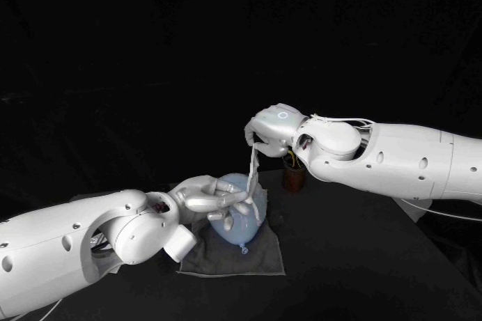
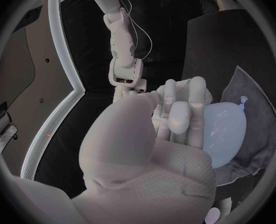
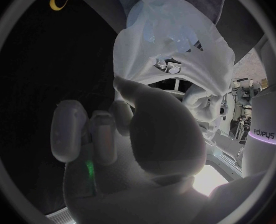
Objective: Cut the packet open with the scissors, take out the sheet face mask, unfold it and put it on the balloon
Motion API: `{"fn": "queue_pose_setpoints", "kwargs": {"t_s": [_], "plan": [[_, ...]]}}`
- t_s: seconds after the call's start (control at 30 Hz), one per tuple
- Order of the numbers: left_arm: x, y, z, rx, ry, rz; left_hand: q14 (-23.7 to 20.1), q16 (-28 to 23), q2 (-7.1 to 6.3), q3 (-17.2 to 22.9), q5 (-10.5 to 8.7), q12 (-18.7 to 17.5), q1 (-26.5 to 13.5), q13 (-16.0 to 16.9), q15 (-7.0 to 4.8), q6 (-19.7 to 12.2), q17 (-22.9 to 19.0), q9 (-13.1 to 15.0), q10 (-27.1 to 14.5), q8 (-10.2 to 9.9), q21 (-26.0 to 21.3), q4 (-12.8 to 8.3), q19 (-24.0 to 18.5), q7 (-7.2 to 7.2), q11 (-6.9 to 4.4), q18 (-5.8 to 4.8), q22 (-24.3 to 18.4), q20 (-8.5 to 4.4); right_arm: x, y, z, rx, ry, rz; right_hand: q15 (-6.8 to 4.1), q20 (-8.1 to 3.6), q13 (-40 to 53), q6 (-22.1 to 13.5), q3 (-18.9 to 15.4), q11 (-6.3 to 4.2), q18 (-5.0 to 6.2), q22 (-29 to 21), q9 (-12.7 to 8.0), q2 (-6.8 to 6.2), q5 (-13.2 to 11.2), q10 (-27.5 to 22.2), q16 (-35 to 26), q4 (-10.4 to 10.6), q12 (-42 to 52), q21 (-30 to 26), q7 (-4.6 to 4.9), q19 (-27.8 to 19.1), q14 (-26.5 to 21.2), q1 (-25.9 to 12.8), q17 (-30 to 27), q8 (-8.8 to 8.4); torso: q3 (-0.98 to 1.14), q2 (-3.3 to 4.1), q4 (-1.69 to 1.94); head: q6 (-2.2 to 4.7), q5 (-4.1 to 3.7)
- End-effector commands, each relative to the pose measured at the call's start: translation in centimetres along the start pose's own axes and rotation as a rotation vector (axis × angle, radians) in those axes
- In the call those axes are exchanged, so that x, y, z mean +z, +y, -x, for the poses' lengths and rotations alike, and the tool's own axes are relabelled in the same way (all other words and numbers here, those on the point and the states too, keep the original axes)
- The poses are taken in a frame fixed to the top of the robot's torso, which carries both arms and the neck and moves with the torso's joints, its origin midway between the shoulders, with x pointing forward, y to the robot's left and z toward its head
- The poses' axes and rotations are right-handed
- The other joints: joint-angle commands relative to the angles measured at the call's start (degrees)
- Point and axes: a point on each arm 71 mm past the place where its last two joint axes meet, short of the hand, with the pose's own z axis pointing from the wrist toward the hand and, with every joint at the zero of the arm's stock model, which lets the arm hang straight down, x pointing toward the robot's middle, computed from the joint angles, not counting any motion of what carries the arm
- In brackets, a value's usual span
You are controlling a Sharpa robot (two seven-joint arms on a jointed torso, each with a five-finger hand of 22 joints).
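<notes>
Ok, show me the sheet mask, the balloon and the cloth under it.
sheet mask [image 3: 175, 45], right wrist view, on its spread white middle.
balloon [image 1: 235, 227], head view, on its pale blue body.
grey cloth [image 1: 236, 264], head view, on its bare part nearest the robot.

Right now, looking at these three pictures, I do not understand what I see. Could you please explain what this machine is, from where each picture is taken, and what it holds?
This is a robot with two white arms, each ending in a silver hand. The square picture looks down from its head at a black table. The two round pictures come from cameras at the wrists, behind each hand.

On the table lies a grey cloth with a pale blue balloon on it. The left hand rests on the balloon. The right hand holds the white face mask up, so it hangs down towards the balloon. I cannot tell whether the left hand also grips the mask's lower end. The right wrist picture also shows scissors with yellow handles.
</notes>
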Motion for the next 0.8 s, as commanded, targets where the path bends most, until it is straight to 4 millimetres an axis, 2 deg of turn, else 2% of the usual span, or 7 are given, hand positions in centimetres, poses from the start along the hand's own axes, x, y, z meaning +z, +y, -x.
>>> {"fn": "queue_pose_setpoints", "kwargs": {"t_s": [0.03,0.2,0.23,0.43,0.8], "plan": [[-0.5,0.2,0.4,0.001,-0.003,-0.002,0.4,0.4,0.37,0.1,0.19,-0.2,0.0,0.1,0.07,0.5,0.1,17.3,0.4,0.4,0.3,0.2,0.4,-0.09,0.08,1.05,0.1,0.01,0.4,0.4,-0.2,-0.022,0.014,0.013,-0.28,-0.32,-0.1,0.4,0.3,0.04,-0.59,11.4,0.1,0.03,0.4,0.2,0.2,0.0,0.1,-0.2,-0.02,1.1,6.1,-0.5,15.1,0.28,-0.13,0.22,0.03,0.08,0.16],[-1.2,0.6,1.3,0.001,-0.016,0.012,0.5,0.4,0.35,0.1,0.2,-0.2,0.1,0.1,0.06,0.5,0.1,17.4,0.4,0.4,0.3,0.2,0.4,-0.1,0.07,1.06,0.0,-0.01,1.0,0.8,-0.4,-0.024,0.013,0.02,-0.29,-0.34,-0.2,0.3,0.4,0.03,-0.57,11.3,0.0,0.03,0.4,0.2,0.2,0.0,0.0,-0.3,-0.01,1.1,6.1,-0.5,15.1,0.27,-0.22,0.34,0.21,-0.07,0.11],[-1.3,0.6,1.5,0.001,-0.017,0.015,0.5,0.4,0.35,0.1,0.2,-0.2,0.1,0.1,0.06,0.5,0.1,17.4,0.4,0.4,0.3,0.2,0.4,-0.1,0.07,1.06,0.0,-0.01,1.1,0.9,-0.4,-0.023,0.012,0.022,-0.29,-0.34,-0.2,0.3,0.4,0.03,-0.57,11.3,0.0,0.03,0.4,0.2,0.2,0.0,0.0,-0.3,-0.01,1.1,6.1,-0.5,15.1,0.27,-0.15,0.32,0.16,-0.11,0.24],[-1.9,1.0,1.8,0.009,0.003,0.036,0.6,0.4,0.31,0.2,0.19,-0.3,0.1,0.1,0.03,0.5,0.3,17.4,0.4,0.3,0.3,0.1,0.5,-0.11,0.05,1.07,0.0,-0.04,1.6,1.7,-0.3,-0.025,0.004,0.04,-0.29,-0.34,-0.2,0.3,0.4,0.03,-0.57,11.3,0.0,0.03,0.4,0.2,0.2,0.0,0.0,-0.3,-0.01,1.1,6.1,-0.5,15.1,0.27,-0.18,0.4,0.14,-0.19,0.61],[-2.5,1.4,2.0,0.031,0.052,0.063,0.7,0.4,0.23,0.2,0.2,-0.4,0.2,0.1,0.01,0.5,0.3,17.4,0.4,0.3,0.4,0.0,0.6,-0.12,0.03,1.06,0.1,-0.07,2.3,3.1,0.2,-0.042,-0.022,0.074,-0.29,-0.36,-0.2,0.3,0.5,0.02,-0.59,11.4,0.0,0.03,0.4,0.1,0.2,-0.1,-0.1,-0.2,0.0,1.1,6.1,-0.5,15.1,0.26,-0.1,0.46,0.19,0.32,0.77]]}}
